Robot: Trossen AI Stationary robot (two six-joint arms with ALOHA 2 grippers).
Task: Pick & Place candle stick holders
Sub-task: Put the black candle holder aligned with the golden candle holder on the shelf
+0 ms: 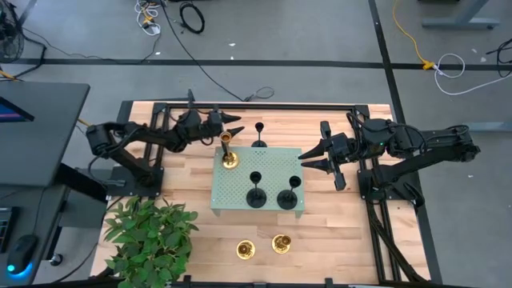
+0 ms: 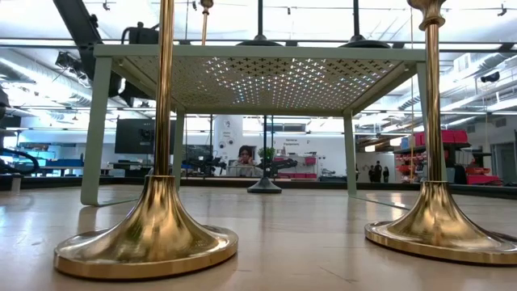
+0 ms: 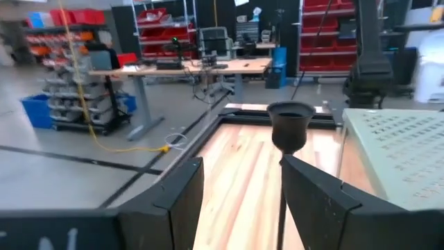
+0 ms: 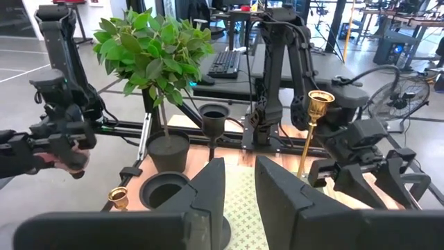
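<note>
A gold holder point(image 1: 230, 154) stands upright on its base at the far left corner of the pale green tray point(image 1: 272, 164); it also shows in the right wrist view point(image 4: 317, 105). Two black holders point(image 1: 255, 192) point(image 1: 288, 196) stand on the tray's near part. A third black holder point(image 1: 260, 136) stands on the table past the tray's far edge and shows ahead in the left wrist view point(image 3: 291, 128). Two gold holders point(image 1: 246, 250) point(image 1: 281, 242) stand on the table near the front. My left gripper point(image 1: 236, 126) is open and empty, just beyond the gold holder's top. My right gripper point(image 1: 310, 159) is open and empty at the tray's right edge.
A potted plant point(image 1: 148, 232) stands at the table's near left corner. In the low view the two near gold holders point(image 2: 153, 234) point(image 2: 436, 218) stand in front of the tray's legs point(image 2: 95, 129). Bare wood lies between the tray and the table's near edge.
</note>
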